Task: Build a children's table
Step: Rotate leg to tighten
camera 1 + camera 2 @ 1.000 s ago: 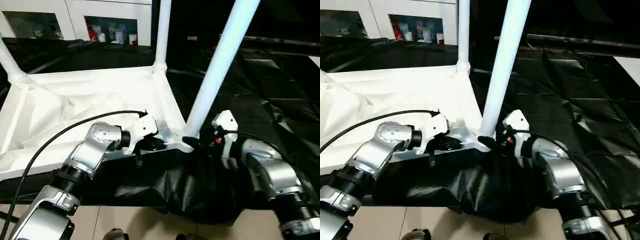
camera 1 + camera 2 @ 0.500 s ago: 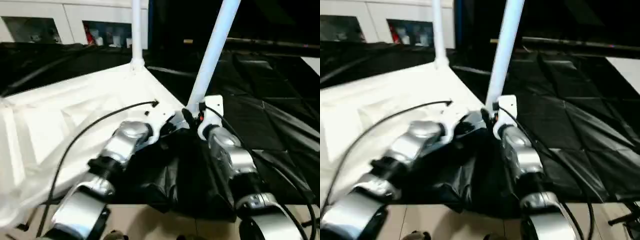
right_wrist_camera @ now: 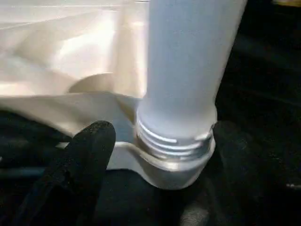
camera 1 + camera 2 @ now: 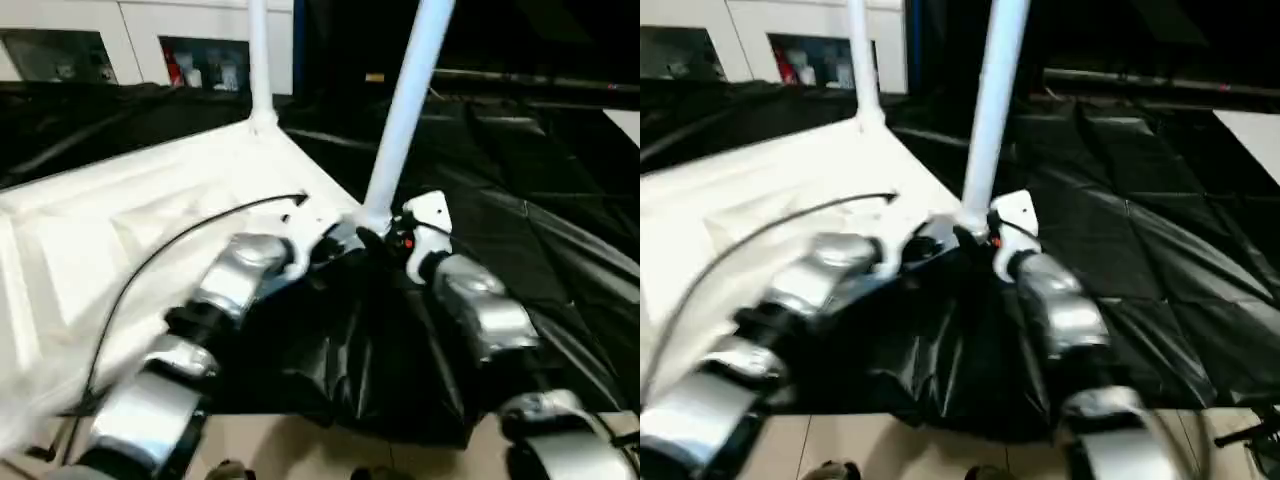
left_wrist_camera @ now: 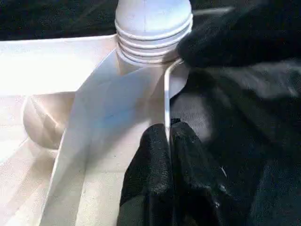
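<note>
We see our left gripper (image 5: pixel 168 155) pinched closed on the thin rim of the upturned white tabletop (image 4: pixel 150 215), just beside its corner socket; our right gripper (image 3: pixel 155 141) stands open, 1 finger either side of the threaded base of the leg (image 4: pixel 405 110) in that socket

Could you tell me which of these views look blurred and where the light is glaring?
Both eye views are motion-smeared, most on the silver forearms and the tabletop; the left wrist view is sharper, with glare whitening the tabletop at the upper left; the right wrist view shows the leg soft and close, with bright glare behind it.
</note>
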`<state>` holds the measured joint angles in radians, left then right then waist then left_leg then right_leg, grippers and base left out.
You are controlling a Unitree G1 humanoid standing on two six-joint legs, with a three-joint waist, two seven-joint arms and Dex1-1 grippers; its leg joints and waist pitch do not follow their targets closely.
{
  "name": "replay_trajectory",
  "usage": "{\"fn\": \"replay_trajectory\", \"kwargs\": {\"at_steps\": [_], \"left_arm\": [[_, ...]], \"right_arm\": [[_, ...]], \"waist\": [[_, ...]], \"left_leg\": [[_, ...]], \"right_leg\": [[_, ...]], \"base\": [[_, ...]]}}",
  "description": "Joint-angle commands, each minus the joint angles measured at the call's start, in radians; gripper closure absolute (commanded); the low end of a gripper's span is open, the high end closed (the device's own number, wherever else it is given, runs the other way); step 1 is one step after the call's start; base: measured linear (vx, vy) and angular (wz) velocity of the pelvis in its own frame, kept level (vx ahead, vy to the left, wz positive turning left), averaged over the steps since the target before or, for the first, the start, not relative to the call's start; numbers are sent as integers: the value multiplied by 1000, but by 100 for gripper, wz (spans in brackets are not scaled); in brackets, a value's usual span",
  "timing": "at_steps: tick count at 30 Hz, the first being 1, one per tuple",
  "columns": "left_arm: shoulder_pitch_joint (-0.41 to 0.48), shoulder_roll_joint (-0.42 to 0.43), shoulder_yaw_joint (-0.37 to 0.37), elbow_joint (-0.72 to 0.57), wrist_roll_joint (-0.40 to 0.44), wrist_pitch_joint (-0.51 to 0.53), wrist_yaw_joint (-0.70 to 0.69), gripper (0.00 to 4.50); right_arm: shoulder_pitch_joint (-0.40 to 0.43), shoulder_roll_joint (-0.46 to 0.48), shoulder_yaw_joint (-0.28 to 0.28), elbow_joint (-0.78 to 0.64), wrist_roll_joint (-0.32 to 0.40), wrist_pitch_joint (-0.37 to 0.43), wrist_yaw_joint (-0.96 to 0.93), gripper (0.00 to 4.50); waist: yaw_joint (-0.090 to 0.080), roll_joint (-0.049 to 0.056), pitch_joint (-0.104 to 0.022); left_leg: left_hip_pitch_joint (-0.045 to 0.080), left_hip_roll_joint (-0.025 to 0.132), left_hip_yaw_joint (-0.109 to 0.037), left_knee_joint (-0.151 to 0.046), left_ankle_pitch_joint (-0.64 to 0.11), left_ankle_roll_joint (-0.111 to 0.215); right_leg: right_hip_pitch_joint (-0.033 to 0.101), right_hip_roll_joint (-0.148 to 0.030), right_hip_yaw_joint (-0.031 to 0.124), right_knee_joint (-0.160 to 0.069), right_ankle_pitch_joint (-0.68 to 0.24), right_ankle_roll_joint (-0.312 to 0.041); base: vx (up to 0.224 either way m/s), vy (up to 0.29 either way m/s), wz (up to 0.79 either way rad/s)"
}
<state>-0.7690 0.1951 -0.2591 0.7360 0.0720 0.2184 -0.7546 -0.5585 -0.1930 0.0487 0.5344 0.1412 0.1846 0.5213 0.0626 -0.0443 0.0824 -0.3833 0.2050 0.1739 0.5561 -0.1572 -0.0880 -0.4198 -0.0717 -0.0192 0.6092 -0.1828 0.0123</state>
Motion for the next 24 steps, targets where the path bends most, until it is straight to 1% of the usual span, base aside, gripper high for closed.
{"fn": "replay_trajectory", "kwargs": {"at_steps": [1,2,3,4,5,6,7,8,10,13,14,15,16,21,22,23,24], "left_arm": [[67,52,-58,-6,2,-8,-147,450],[84,73,-68,-31,-9,-45,-205,450],[87,77,-70,-35,-12,-53,-215,450],[108,102,-79,-73,-31,-67,-284,450],[116,111,-81,-90,-41,-58,-310,450],[119,115,-81,-96,-43,-58,-318,450],[134,135,-87,-130,-55,-55,-361,450],[140,143,-89,-143,-59,-55,-374,450],[154,157,-86,-177,-71,-61,-401,450],[159,164,-83,-191,-72,-60,-405,450],[162,170,-83,-197,-71,-64,-412,450],[163,171,-83,-198,-71,-64,-413,450],[165,174,-83,-203,-70,-64,-418,450],[174,178,-79,-220,-67,-54,-423,450],[175,178,-78,-223,-66,-52,-423,450],[176,178,-78,-225,-66,-51,-422,450],[176,178,-78,-225,-66,-51,-422,450]], "right_arm": [[46,-85,43,-92,16,25,159,83],[63,-116,56,-117,16,24,204,83],[65,-121,57,-120,17,24,211,83],[83,-155,68,-146,21,26,258,83],[91,-168,73,-156,23,28,276,83],[93,-172,74,-159,23,29,281,83],[105,-192,79,-180,28,39,314,83],[110,-199,81,-188,30,45,326,83],[120,-212,85,-215,33,61,344,83],[125,-215,85,-232,44,72,351,83],[129,-215,86,-244,58,80,366,83],[129,-215,85,-245,60,81,368,83],[132,-213,87,-249,65,84,380,83],[135,-204,90,-256,67,93,399,83],[136,-203,90,-257,68,96,400,99],[134,-203,90,-255,70,99,402,99],[134,-202,90,-255,70,99,402,109]], "waist": [[12,-3,-61],[18,-2,-62],[19,-4,-62],[19,-2,-61],[22,0,-63],[22,0,-64],[24,3,-63],[22,3,-63],[25,4,-62],[26,2,-62],[27,0,-62],[28,1,-62],[27,0,-63],[29,0,-65],[29,0,-65],[29,0,-66],[29,-1,-66]], "left_leg": [[10,16,5,-55,-200,58],[12,18,5,-52,-183,64],[9,18,5,-52,-170,67],[8,16,6,-53,-163,69],[12,17,7,-52,-169,65],[15,17,8,-51,-171,65],[14,18,7,-51,-167,65],[15,18,8,-51,-169,67],[17,19,9,-51,-177,67],[18,20,9,-52,-187,58],[18,19,10,-52,-191,56],[19,20,9,-52,-193,55],[18,19,10,-51,-190,54],[18,19,10,-48,-170,56],[18,19,10,-48,-167,57],[17,19,10,-48,-165,57],[17,18,10,-47,-163,58]], "right_leg": [[48,-50,27,-80,-186,-186],[52,-48,25,-75,-129,-201],[54,-47,25,-71,-99,-206],[54,-45,23,-67,-70,-218],[54,-47,24,-66,-63,-228],[53,-46,24,-64,-56,-235],[56,-46,24,-61,-39,-244],[55,-45,24,-61,-29,-250],[54,-46,25,-62,-37,-252],[55,-48,25,-62,-59,-248],[55,-48,25,-64,-75,-244],[55,-49,25,-64,-81,-243],[54,-49,26,-63,-82,-241],[55,-48,25,-59,-58,-242],[55,-48,25,-58,-55,-243],[56,-48,25,-57,-51,-244],[56,-49,25,-57,-49,-245]], "base": [[0,0,0],[0,0,0],[0,0,0],[0,0,0],[0,0,0],[0,0,0],[0,0,0],[0,0,0],[0,0,0],[0,0,0],[0,0,0],[0,0,0],[0,0,0],[0,0,0],[0,0,0],[0,0,0],[0,0,0]]}}
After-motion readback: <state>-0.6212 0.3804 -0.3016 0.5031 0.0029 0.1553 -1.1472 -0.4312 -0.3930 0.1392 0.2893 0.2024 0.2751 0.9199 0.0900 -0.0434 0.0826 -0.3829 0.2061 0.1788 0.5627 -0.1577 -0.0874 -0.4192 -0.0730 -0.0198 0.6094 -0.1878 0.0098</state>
